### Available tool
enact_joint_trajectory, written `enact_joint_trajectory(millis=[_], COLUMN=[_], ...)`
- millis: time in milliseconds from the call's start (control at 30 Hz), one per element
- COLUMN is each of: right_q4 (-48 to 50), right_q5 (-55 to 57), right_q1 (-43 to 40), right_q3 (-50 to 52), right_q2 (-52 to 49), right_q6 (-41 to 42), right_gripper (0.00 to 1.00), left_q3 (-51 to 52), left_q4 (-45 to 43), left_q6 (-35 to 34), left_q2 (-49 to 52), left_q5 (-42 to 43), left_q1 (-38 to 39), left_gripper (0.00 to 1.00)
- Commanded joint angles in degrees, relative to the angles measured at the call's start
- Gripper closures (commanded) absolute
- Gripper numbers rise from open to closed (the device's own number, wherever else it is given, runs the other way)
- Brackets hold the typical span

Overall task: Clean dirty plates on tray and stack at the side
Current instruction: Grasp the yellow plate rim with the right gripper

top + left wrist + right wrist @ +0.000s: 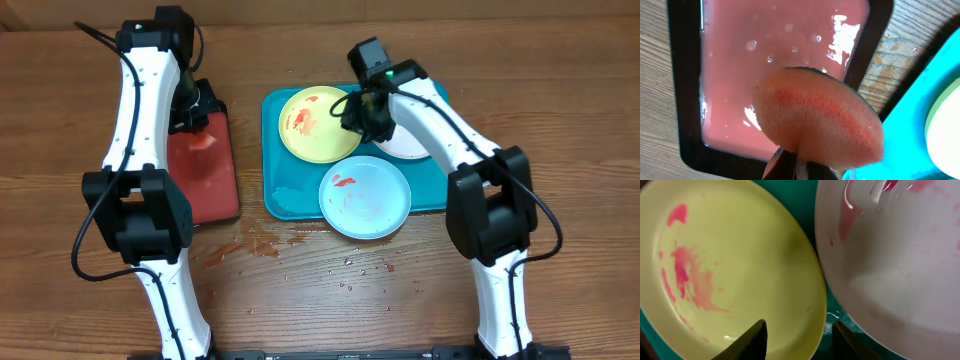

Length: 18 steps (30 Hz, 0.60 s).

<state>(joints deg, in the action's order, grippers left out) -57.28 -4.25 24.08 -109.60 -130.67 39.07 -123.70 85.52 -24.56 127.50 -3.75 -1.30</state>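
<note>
None cleaned: yellow plate (318,124), white plate (405,145), blue plate (365,198) smeared, on tray (280,195). Right gripper (800,335) spread astride yellow rim; left gripper (795,167) pinches sponge (815,120).

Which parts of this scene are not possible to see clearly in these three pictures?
- White plate: overhead, the right arm covers most of it; right wrist view cuts it at the frame edge.
- Left claw: left wrist view, the sponge hides its fingertips.
- Specks on the table: overhead, too small to identify.
</note>
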Motion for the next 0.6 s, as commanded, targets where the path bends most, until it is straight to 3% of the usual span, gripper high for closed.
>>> enact_joint_trajectory(millis=[0,567], right_q4=[-0.7,3.8], right_q5=[0.9,0.8], right_q1=[0.3,0.3], right_q3=[-1.3,0.9], right_q2=[-1.2,-2.1], right_q6=[2.2,2.1], right_gripper=[0.57,0.58], left_q3=[-0.9,-0.9], left_q4=[-0.1,-0.5], left_q6=[-1.2,-1.2], left_q2=[-1.4,-1.4], left_q5=[-0.8,-0.7], left_q1=[0.6,0.6], left_gripper=[0.96,0.96])
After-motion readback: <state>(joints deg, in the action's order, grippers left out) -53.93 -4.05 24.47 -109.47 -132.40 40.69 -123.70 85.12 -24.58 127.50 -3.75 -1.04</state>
